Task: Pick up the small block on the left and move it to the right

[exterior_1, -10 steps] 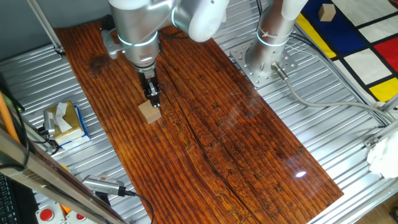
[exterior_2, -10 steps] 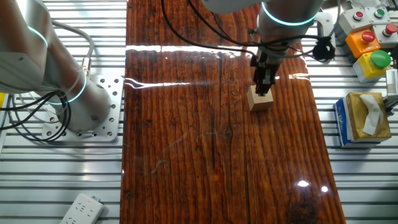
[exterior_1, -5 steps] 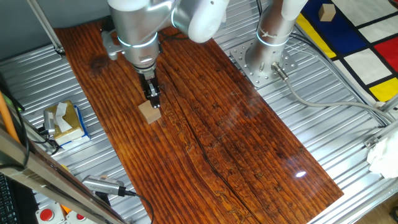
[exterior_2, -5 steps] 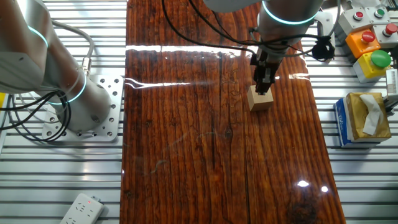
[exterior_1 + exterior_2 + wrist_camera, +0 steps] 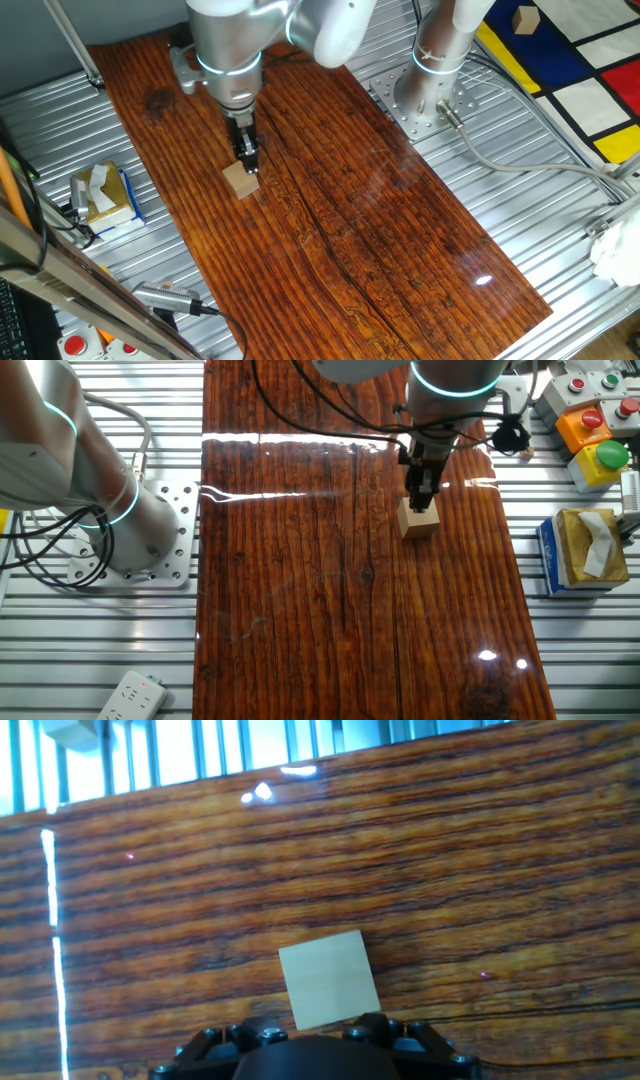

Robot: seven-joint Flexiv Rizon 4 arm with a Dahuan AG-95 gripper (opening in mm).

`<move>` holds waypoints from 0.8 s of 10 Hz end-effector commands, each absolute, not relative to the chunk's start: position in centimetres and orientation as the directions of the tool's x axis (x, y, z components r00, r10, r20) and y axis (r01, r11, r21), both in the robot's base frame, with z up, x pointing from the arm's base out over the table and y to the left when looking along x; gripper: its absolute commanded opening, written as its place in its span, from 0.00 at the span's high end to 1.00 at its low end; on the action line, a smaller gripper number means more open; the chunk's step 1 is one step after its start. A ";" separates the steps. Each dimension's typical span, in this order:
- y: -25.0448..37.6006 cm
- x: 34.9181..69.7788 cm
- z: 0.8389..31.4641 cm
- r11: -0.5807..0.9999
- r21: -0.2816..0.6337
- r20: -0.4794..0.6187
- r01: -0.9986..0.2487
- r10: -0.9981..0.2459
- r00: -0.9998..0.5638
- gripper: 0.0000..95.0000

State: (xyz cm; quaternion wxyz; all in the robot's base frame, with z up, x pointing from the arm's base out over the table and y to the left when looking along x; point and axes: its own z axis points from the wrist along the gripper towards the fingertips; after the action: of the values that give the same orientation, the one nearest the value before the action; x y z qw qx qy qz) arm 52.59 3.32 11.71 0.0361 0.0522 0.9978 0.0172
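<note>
The small block is a light-tan wooden cube on the left part of the dark reddish board. It also shows in the other fixed view and in the hand view. It rests flat on the board. My gripper points straight down just above the block's far edge, and it also shows in the other fixed view. Its fingers look pressed together as one narrow black bar, with nothing between them. In the hand view only the hand's dark body shows at the bottom edge, and the fingertips are hidden.
A yellow-and-blue tissue box sits off the board's left side. The arm's base plate stands at the back right. A second arm, coloured push buttons and a power strip lie around the board.
The arm's upper body has shifted slightly to the right over the last second. The fingers stay just above the block, which has not moved.
</note>
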 end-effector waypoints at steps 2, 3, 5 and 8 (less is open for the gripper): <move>3.2 52.5 11.8 0.984 -0.031 -0.098 0.176 0.173 -0.980 0.40; 3.2 52.5 11.8 0.984 -0.028 -0.109 0.177 0.173 -0.979 0.40; 3.2 52.5 11.8 0.986 -0.027 -0.084 0.167 0.164 -0.983 0.40; 3.2 52.5 11.8 0.981 -0.036 -0.009 0.188 0.188 -0.982 0.40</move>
State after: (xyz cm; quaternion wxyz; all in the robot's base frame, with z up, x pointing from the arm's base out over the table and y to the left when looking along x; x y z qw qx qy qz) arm 52.20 3.18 11.92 0.0230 0.0933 0.9951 -0.0221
